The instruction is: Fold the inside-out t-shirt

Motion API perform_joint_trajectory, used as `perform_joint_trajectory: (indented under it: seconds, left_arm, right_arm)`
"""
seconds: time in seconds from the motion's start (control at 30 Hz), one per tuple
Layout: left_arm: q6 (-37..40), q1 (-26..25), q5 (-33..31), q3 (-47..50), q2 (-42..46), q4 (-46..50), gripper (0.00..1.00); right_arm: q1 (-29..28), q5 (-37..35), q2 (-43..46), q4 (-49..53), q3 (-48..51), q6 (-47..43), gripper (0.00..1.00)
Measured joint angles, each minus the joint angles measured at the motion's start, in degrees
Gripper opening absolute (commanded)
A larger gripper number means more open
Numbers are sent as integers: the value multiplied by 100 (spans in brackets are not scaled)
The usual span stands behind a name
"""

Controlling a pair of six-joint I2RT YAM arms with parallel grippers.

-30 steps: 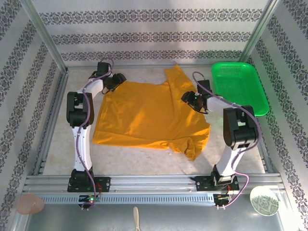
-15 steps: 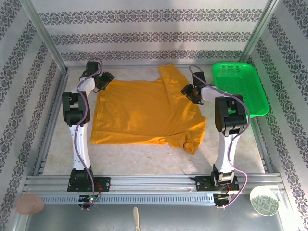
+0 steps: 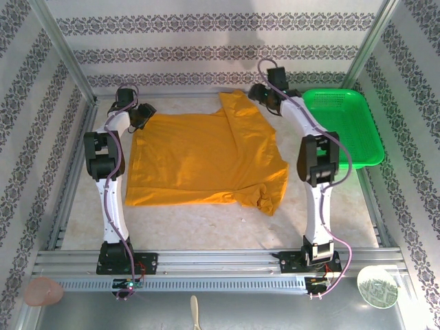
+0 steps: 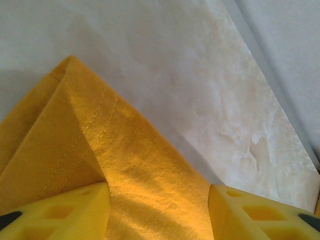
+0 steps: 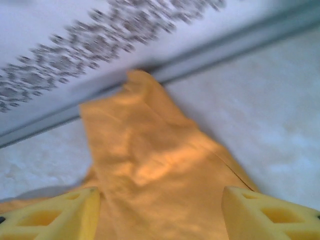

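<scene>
I have the t-shirt [image 3: 206,158] lying spread across the middle of the table [image 3: 206,223], mostly flat, its body running left to right. One sleeve [image 3: 237,106] points toward the far wall and the other sleeve [image 3: 271,196] is bunched at the near right. I have taken both arms out to the far edge of the cloth because that is where I judge the first fold has to be picked up. The left gripper [image 3: 143,115] sits over the far left corner. On its wrist camera the yellow fingers [image 4: 65,210] stand apart with the stitched hem running between them, so I read it as open around the cloth and not pinching it. The right gripper [image 3: 262,95] is at the far sleeve, close to the back rail. Its fingers [image 5: 55,215] are spread wide with the orange fabric below and between them, so it is open too, with nothing held. The green basket [image 3: 330,93] sits at the far right just beside the right arm, apart from the shirt, and I see nothing inside it. To my eye no fold is made yet, and the crumpled near sleeve will likely need smoothing.
</scene>
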State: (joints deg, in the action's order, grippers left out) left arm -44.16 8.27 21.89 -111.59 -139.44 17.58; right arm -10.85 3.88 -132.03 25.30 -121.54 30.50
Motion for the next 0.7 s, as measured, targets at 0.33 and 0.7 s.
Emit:
perform_joint_trajectory:
  seconds: [0.33,0.7]
  left_arm:
    - [2,0,57,111,57,-72,55]
    - [22,0,81,111,57,-68,54]
  right_arm:
    - [-210,-544,-2284,1523,-3246,-802,74]
    - [-50,-514,-2911,1878,-3689,-1034,72]
